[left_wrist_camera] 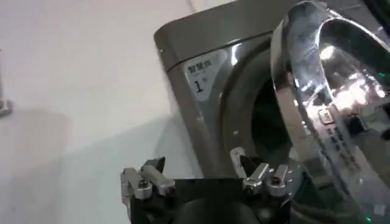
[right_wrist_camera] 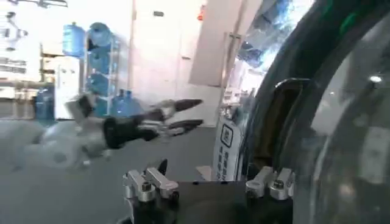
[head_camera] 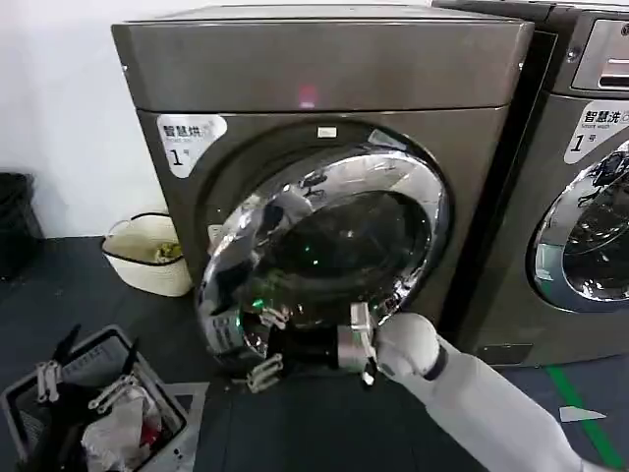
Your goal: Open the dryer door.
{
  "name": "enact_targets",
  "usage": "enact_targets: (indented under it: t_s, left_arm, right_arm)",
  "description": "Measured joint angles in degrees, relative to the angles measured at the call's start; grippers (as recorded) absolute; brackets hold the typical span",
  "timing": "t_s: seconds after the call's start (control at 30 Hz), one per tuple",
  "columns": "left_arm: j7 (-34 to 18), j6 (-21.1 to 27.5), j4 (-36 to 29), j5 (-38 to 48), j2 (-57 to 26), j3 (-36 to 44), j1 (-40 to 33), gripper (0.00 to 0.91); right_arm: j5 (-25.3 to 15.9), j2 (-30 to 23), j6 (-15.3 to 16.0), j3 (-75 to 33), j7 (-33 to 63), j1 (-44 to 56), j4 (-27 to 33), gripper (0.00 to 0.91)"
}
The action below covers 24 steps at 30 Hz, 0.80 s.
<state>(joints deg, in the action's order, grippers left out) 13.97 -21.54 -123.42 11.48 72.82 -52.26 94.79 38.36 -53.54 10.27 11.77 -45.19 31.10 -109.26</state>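
Note:
The dryer door (head_camera: 324, 197), a chrome-rimmed porthole with dark glass on the bronze-grey dryer (head_camera: 324, 69), stands ajar, its left edge swung out from the front. My right gripper (head_camera: 263, 344) reaches in from the lower right and is open at the door's lower left rim; I cannot tell if a finger touches it. In the right wrist view that gripper (right_wrist_camera: 213, 170) sits beside the door's glass (right_wrist_camera: 341, 122). My left gripper (head_camera: 93, 354) hangs open at the lower left, away from the machine. Its wrist view shows the left gripper (left_wrist_camera: 200, 165) empty, with the door's rim (left_wrist_camera: 286, 103) beyond.
A second grey machine (head_camera: 590, 147) stands close on the right. A cream basket (head_camera: 147, 256) sits on the floor left of the dryer. A grey laundry bin (head_camera: 29, 413) lies under my left gripper. Green tape (head_camera: 580, 403) marks the floor.

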Motion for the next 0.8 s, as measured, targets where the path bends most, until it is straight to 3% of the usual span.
enact_targets:
  t_s: [0.43,0.8]
  left_arm:
    - [3.0,1.77,2.99,2.2,-8.27,5.91,-5.92,0.907]
    - [5.18,2.42,3.98,0.04,-13.68,15.72,-12.52,0.907]
  right_arm:
    - [0.18,7.64,-0.71,-7.61,-2.92,9.08,-8.47,0.907]
    - [0.82,10.95,-1.41,-23.27,-0.29,24.43,-15.3,0.907]
